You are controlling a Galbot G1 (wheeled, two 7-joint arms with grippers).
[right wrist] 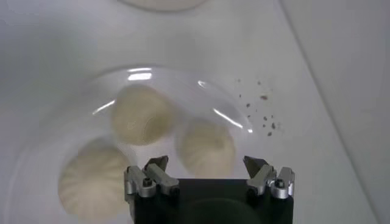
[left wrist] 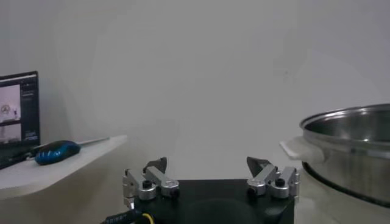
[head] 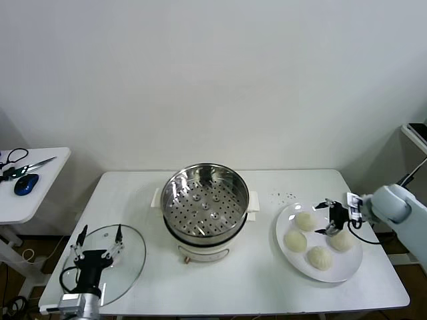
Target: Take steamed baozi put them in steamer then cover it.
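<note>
While the left gripper (head: 98,239) waits open over the glass lid (head: 127,257) for covering later, the right gripper (head: 327,217) hovers open and empty above four buns (head: 320,257) on the plate (head: 350,268), right of the empty steamer (head: 204,201)

A lab-like room: bare white wall, white table (head: 253,280), side desk (head: 27,200) with monitor (left wrist: 18,112).

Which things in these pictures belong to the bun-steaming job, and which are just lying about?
Belong to the job:
steamed baozi, four on the white plate
steamer, uncovered
glass lid, flat on the table
right gripper, open over the plate
left gripper, open over the lid

Lying about:
blue mouse
scissors
side table
</note>
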